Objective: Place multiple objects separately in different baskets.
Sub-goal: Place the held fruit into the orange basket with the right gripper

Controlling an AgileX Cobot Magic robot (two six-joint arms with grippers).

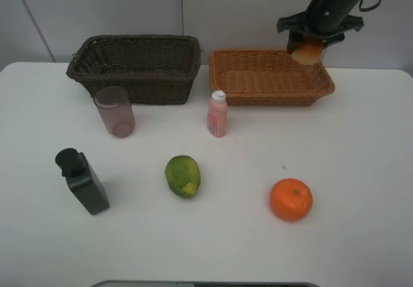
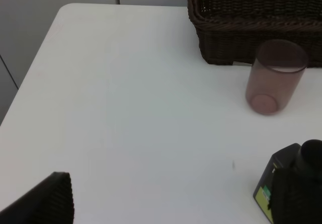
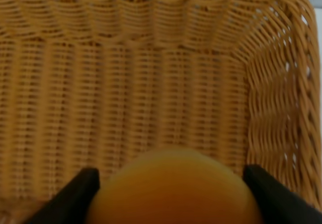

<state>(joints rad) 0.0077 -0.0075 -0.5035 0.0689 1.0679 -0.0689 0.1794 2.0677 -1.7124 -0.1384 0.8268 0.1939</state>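
Observation:
My right gripper (image 1: 308,47) is shut on the red-yellow peach (image 1: 308,51) and holds it above the far right part of the orange-tan basket (image 1: 271,97). In the right wrist view the peach (image 3: 173,186) sits between the dark fingers (image 3: 75,194) over the basket's woven floor (image 3: 126,98). The dark brown basket (image 1: 135,68) stands to the left and holds nothing that I can see. On the table are the pinkish cup (image 1: 115,111), pink bottle (image 1: 217,113), black pump bottle (image 1: 82,181), papaya (image 1: 182,176) and orange (image 1: 291,199). Both left fingertips show.
The white table (image 1: 361,145) ends at a grey wall behind the baskets. In the left wrist view the cup (image 2: 274,78) stands before the dark basket (image 2: 251,22), and the pump bottle (image 2: 292,189) is near the gripper.

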